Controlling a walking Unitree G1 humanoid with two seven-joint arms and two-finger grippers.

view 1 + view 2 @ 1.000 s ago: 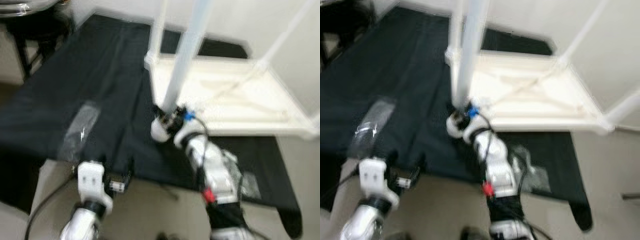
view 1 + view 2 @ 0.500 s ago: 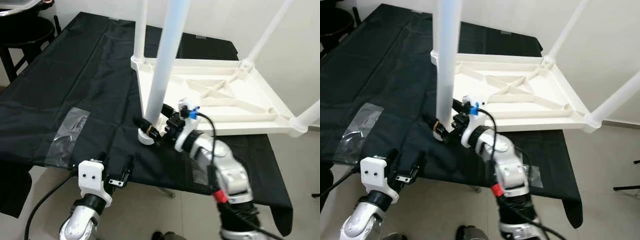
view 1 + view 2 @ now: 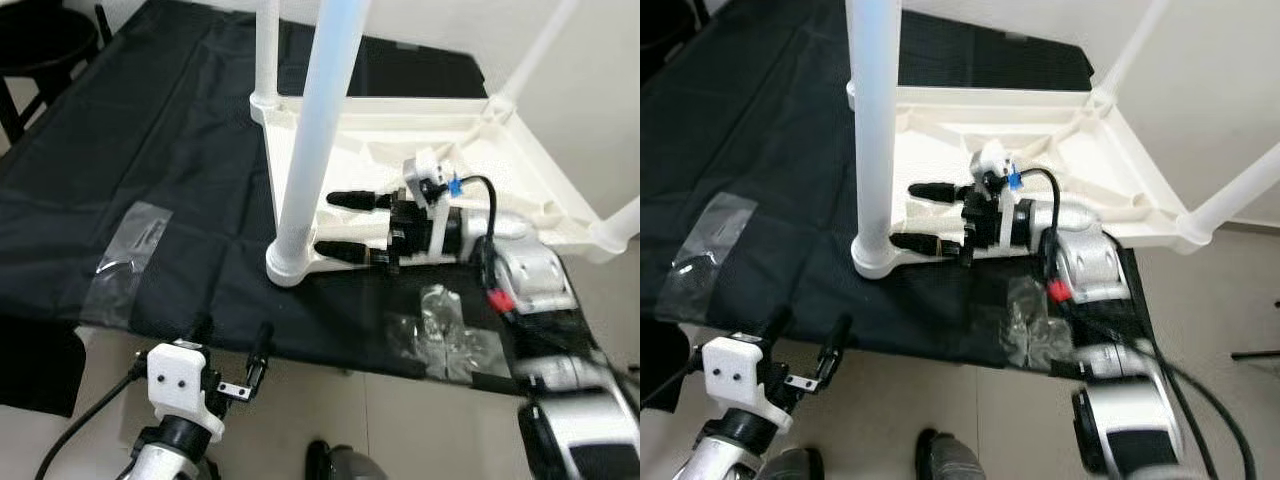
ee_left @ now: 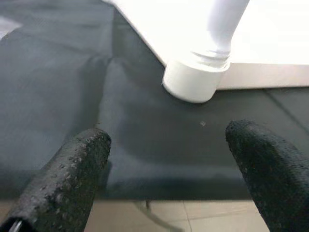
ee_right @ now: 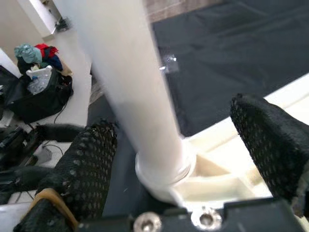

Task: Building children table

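On black-draped counter (image 3: 150, 150): white children's table (image 3: 470, 160) is lying upside down, legs pointing up.
Near leg (image 3: 310, 150): standing in its corner socket, top running out of frame.
Right tool (image 3: 345, 225): fingers spreading wide, just short of the leg without gripping.
Left tool (image 3: 230, 345): hovering wide apart, low near counter edge.
Handling: likely light, stiff, slick plastic; gripping low near the socket seems safest.
Hidden: socket seating is proving hard to judge.
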